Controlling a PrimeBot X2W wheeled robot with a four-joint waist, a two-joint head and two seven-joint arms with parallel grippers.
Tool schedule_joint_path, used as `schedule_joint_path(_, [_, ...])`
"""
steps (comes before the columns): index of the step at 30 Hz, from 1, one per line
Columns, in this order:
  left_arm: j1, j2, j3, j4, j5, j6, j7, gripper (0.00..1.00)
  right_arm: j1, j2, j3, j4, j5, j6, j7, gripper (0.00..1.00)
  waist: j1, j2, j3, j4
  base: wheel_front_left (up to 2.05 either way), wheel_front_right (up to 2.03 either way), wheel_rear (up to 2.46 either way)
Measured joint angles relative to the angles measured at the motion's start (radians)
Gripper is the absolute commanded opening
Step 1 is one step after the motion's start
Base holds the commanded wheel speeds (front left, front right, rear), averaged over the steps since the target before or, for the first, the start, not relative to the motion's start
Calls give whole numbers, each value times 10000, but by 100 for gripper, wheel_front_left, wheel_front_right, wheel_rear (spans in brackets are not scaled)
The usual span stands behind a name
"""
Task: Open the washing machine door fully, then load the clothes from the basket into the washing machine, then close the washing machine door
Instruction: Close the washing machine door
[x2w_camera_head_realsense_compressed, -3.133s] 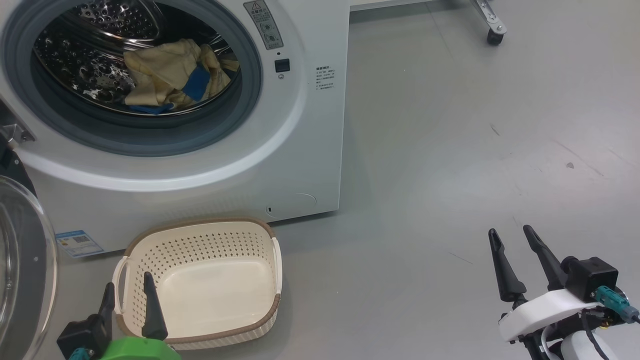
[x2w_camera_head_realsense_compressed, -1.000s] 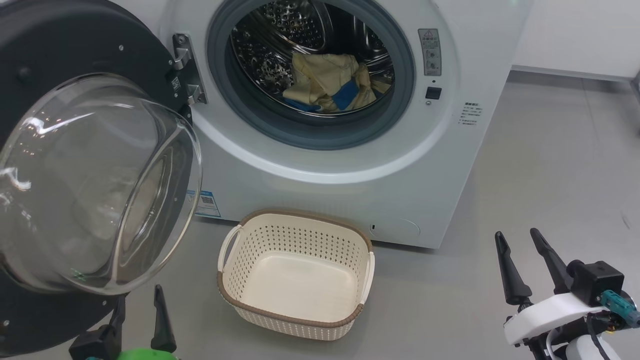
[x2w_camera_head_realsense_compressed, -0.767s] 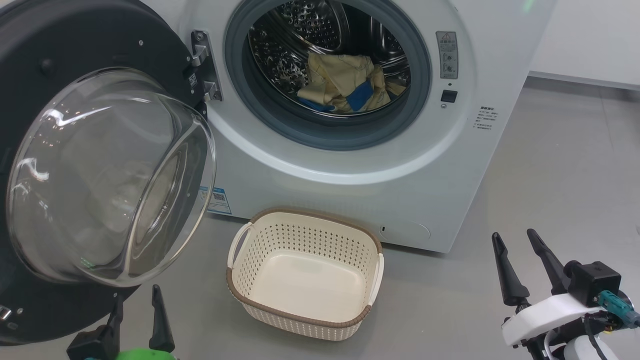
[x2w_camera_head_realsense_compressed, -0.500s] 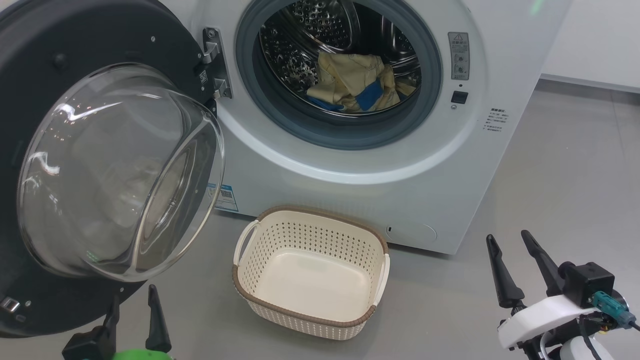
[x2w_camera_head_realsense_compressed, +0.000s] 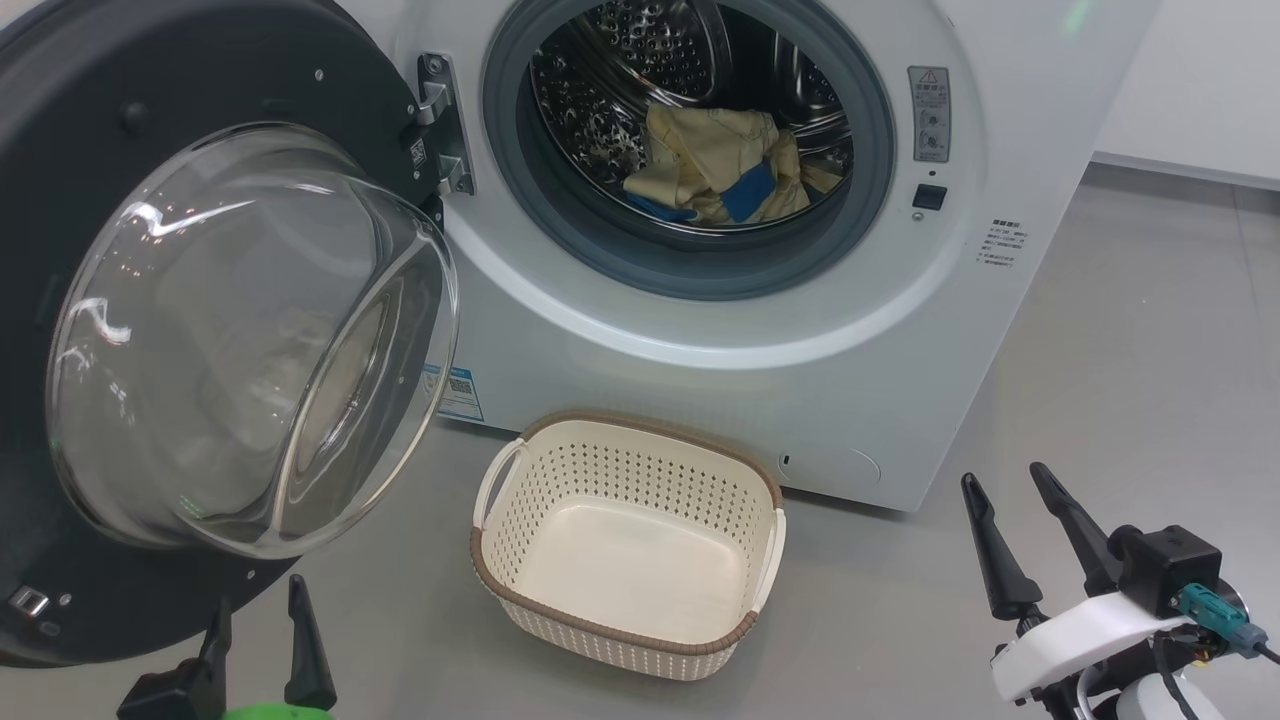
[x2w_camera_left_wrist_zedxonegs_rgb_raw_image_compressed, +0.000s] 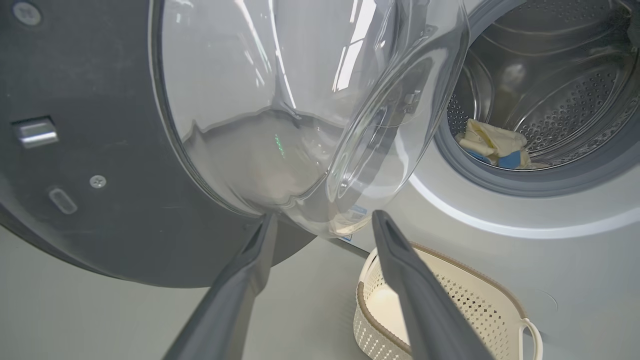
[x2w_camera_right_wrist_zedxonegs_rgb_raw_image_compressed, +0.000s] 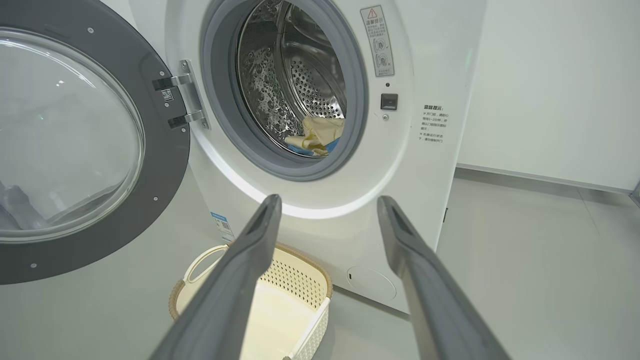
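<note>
On the washing machine (x2w_camera_head_realsense_compressed: 700, 380) we see a blue label (x2w_camera_head_realsense_compressed: 459, 392) mid-left and a warning-triangle sticker (x2w_camera_head_realsense_compressed: 929, 113) upper right, print unreadable; our left tool (x2w_camera_head_realsense_compressed: 259, 595) and right tool (x2w_camera_head_realsense_compressed: 1004, 476) gape empty.

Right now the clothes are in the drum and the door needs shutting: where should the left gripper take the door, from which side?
Probably the black rim of the washing machine door, at its free edge by the latch, farthest from the hinge. Come from below, where the open left gripper is; the glass bowl bulges too wide.
</note>
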Motion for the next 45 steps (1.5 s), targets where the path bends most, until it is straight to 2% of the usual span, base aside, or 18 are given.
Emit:
schedule_joint_path(1, [1,0,10,-13,0,0,0,78,0,0,4,0,0,0,0,100,0,1,-1,1,0,0,0])
schedule_joint_path(2, [2,0,13,-23,0,0,0,41,0,0,4,2,0,0,0,100,0,1,-2,2,0,0,0])
schedule_joint_path(3, [3,0,17,-25,0,0,0,15,0,0,4,2,0,0,0,100,0,0,-2,3,0,0,0])
schedule_joint_path(4, [5,0,19,-27,0,0,0,0,0,0,4,6,2,0,0,100,0,0,-2,3,0,0,0])
schedule_joint_path(17, [193,0,372,-201,-700,86,0,0,0,4,-17,35,2,0,0,100,0,0,19,39,0,0,0])
schedule_joint_path(20, [288,-4,673,-263,-1340,165,0,0,0,10,-56,36,2,0,0,100,0,0,28,72,0,0,0])
schedule_joint_path(22, [396,-2,976,-330,-2410,167,0,0,1,13,-86,36,2,0,0,100,0,0,32,103,0,0,0])
schedule_joint_path(25, [578,4,1394,-322,-3392,261,0,0,1,17,-138,36,4,0,0,100,0,0,39,160,0,0,0])
schedule_joint_path(32, [795,-2,1802,-157,-4119,263,0,0,24,19,-336,31,8,0,0,100,0,0,44,368,0,0,0])
schedule_joint_path(36, [812,-6,2468,-355,-4381,265,0,0,24,61,-272,25,8,0,0,100,0,0,30,450,0,0,0])
schedule_joint_path(42, [760,-13,3712,-888,-5358,263,-2,0,28,90,-247,21,8,0,0,100,0,0,15,490,0,0,0])
schedule_joint_path(45, [597,-8,4389,-1195,-6123,36,-4,0,35,92,-247,19,6,0,0,100,0,0,13,481,0,0,0])
